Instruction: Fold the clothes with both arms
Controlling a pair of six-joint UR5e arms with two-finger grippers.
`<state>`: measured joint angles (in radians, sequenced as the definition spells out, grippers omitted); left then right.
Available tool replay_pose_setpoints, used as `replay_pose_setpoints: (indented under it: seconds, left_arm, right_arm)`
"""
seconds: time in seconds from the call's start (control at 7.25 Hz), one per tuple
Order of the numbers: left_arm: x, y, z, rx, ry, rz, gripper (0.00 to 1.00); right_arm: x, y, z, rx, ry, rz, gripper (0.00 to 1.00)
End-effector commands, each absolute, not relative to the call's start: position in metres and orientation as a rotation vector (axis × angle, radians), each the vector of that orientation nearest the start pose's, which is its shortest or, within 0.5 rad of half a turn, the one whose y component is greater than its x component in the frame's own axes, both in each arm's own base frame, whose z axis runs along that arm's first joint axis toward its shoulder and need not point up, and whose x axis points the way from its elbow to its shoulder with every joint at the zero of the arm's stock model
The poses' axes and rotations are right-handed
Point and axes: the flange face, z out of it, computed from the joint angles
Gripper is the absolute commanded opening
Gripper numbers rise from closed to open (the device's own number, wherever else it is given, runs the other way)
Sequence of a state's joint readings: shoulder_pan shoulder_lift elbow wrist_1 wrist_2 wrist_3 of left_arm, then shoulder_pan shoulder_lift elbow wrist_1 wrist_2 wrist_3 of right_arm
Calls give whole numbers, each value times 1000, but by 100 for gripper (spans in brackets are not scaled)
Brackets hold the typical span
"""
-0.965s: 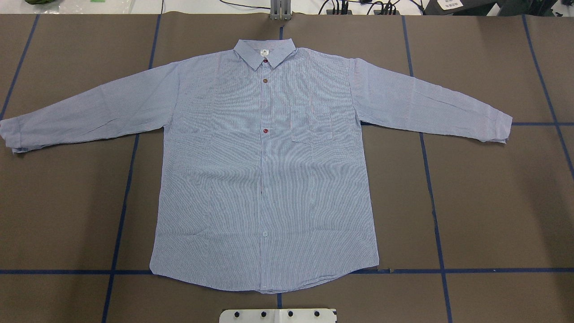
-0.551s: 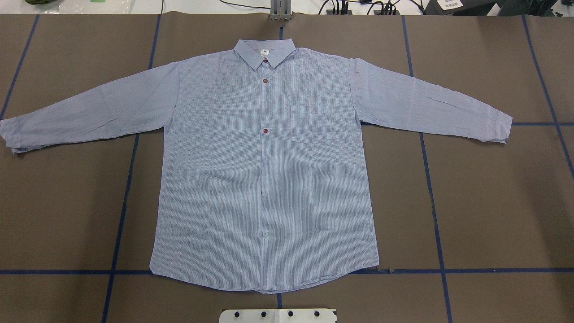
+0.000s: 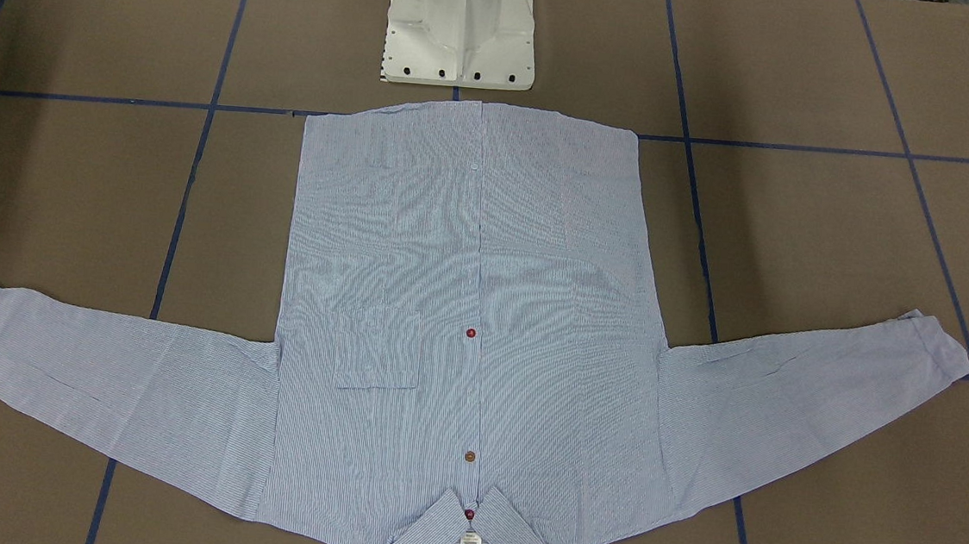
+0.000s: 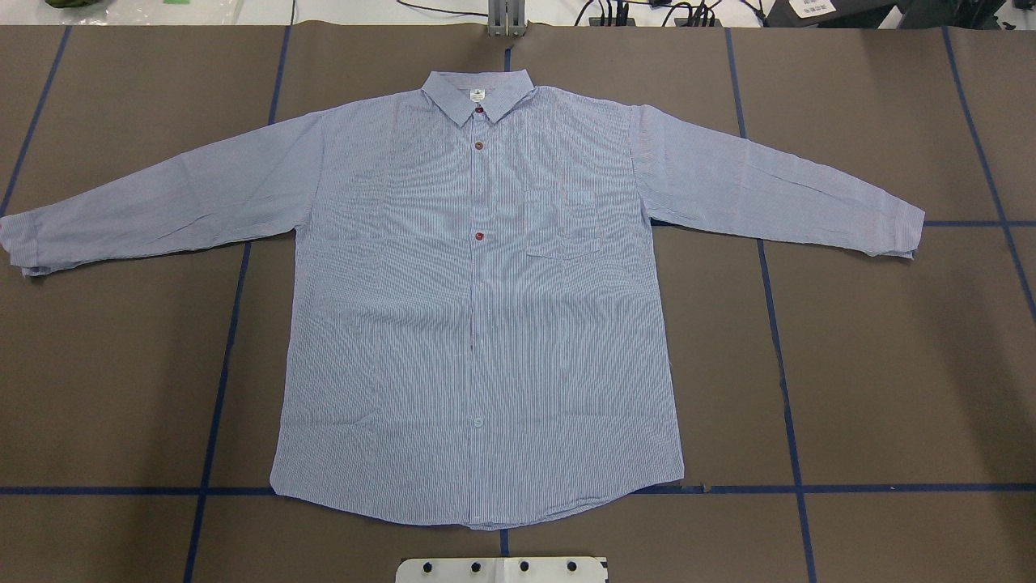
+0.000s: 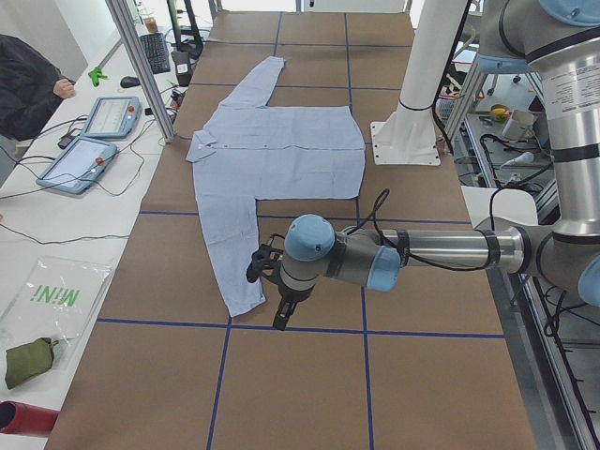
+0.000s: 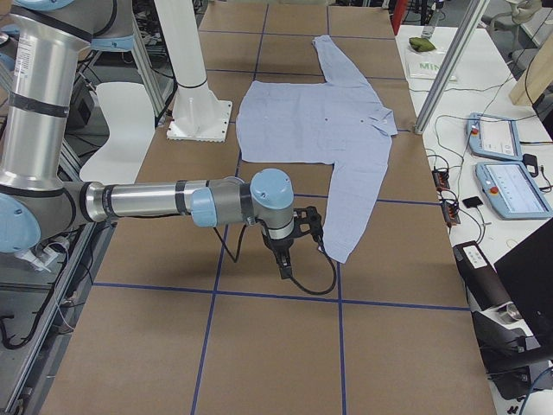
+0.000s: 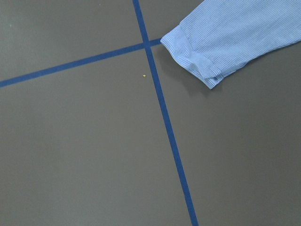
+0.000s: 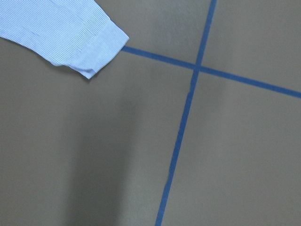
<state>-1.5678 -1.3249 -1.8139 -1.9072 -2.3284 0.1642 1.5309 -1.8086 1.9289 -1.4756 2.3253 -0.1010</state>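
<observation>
The light blue striped shirt (image 4: 477,324) lies flat and face up on the brown table, buttoned, collar at the far edge, both sleeves spread out sideways. It also shows in the front view (image 3: 466,288). My left gripper (image 5: 265,272) hovers beside the near sleeve's cuff (image 5: 246,295); I cannot tell if it is open or shut. The left wrist view shows that cuff (image 7: 197,52) but no fingers. My right gripper (image 6: 307,226) hovers beside the other cuff (image 6: 341,246); its state is unclear too. The right wrist view shows that cuff (image 8: 94,47) alone.
The white pedestal base (image 3: 460,28) stands just behind the shirt's hem. Blue tape lines (image 4: 781,364) grid the table. A side bench with tablets (image 5: 94,141), a metal post (image 5: 141,66) and a seated person (image 5: 28,84) lie beyond the collar side.
</observation>
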Motion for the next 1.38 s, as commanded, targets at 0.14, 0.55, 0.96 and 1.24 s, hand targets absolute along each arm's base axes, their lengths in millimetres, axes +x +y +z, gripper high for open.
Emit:
replay_pose_setpoints:
  seconds: [0.14,0.55,0.96,1.24]
  left_arm:
    - [-67,-482,560,760,611,410,100]
    - [-67,-490,565,769,612,416,100]
    - [-67,-485,567,775,610,421,100]
    - [-67,-484,566,780,609,423,100]
  right_arm:
    - [49,-448,572,338,-727,-244,100]
    - [24,-472,572,366,-758,-138,100]
    - [-96,-478,601,411,-850,90,100]
    - [-163,-469,603,432,-845,203,100]
